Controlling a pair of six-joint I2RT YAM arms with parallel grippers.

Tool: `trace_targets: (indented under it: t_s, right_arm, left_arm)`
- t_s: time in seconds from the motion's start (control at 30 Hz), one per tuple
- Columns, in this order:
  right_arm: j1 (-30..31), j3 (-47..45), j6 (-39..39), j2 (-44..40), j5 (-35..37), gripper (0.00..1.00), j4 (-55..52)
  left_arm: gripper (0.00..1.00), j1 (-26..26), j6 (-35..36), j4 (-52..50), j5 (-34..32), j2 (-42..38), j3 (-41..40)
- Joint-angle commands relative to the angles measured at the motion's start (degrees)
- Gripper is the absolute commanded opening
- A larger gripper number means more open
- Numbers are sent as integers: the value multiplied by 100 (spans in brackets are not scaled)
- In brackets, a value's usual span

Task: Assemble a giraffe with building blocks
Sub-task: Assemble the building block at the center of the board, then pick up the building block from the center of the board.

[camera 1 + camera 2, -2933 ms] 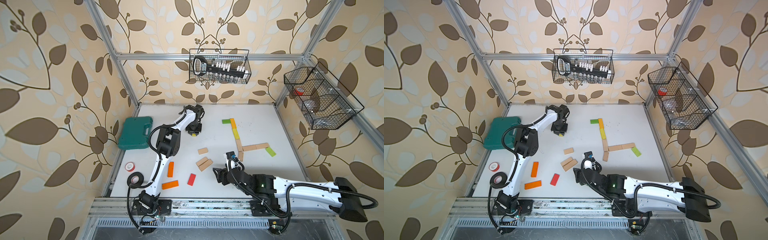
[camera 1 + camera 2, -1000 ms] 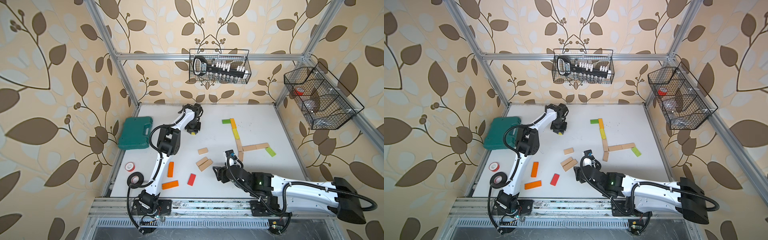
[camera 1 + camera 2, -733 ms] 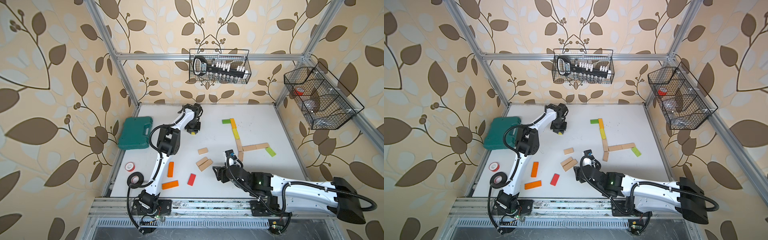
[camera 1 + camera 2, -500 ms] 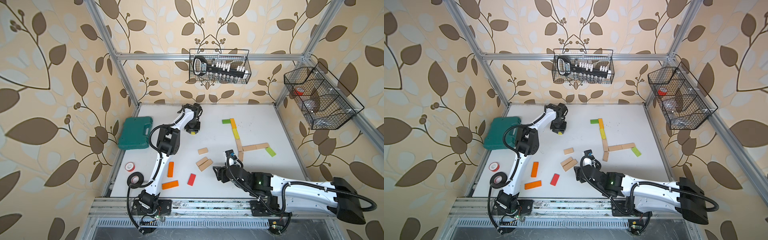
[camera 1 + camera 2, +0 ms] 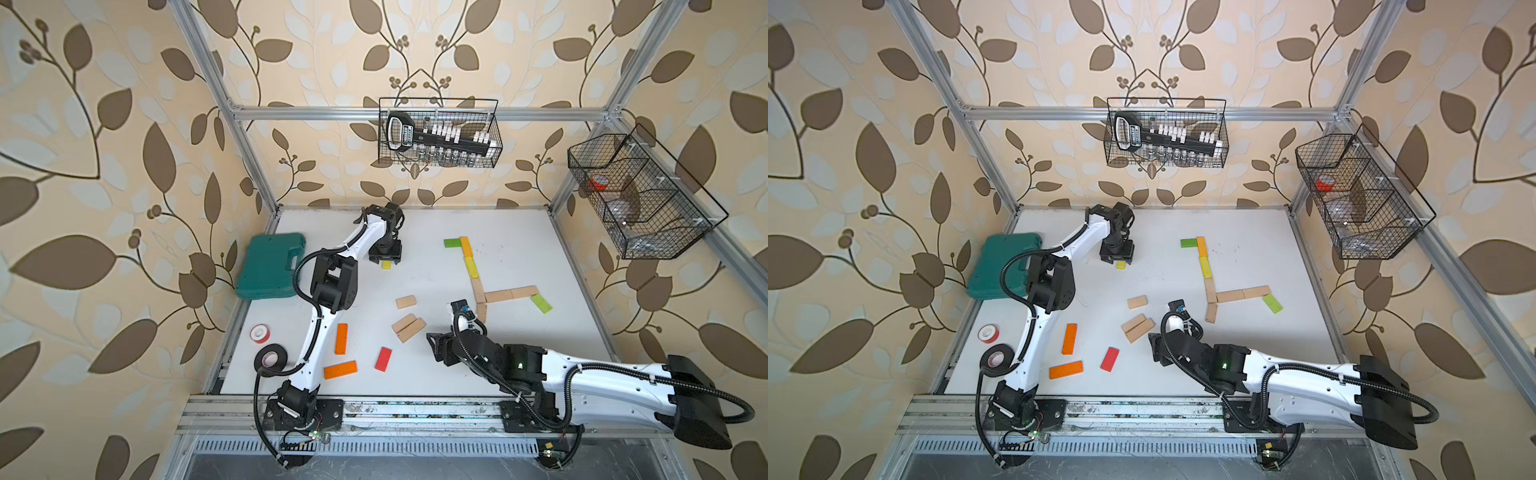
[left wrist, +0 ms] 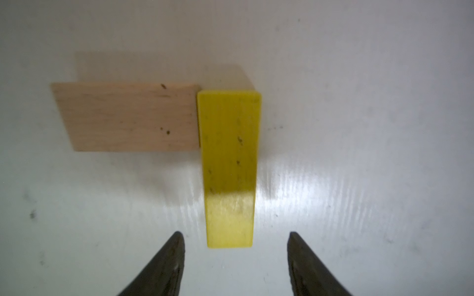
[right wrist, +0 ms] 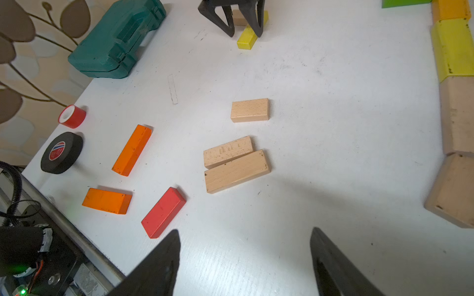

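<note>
Straddling 1 glossy yellow rectangular wooden plank (image 6: 230,166), my left gripper (image 6: 234,233) stands parted, not touching it; right gripper (image 7: 245,229) spread, empty.

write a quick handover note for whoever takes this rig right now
Left hand: open, low astride one end of the yellow block, not gripping it. A beige block butts against that block's side.
Right hand: open, empty, above the table near the front.
Done: a partial flat figure of several blocks, green block at its far end, light green block at its right end.
To do: three loose beige blocks, two orange blocks, one red block, plus the yellow-beige pair, all apart from the figure.
</note>
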Motion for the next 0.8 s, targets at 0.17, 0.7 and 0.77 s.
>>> trace_targets:
  t_s: [0.17,0.7,0.77]
  right_arm:
    - [-38,309,-119,-355,335,76,-503]
    - [-39,720,-369,-20,409,76,-551]
    - [-29,741,-325,93,307,76,-475]
  left_arm:
    - [69,25,-108,333,-36,-2693,-1507]
    - [74,16,-877,-234,-811,-6090,-5469]
    - [76,22,-1030,-373,-868,-6375,-5925]
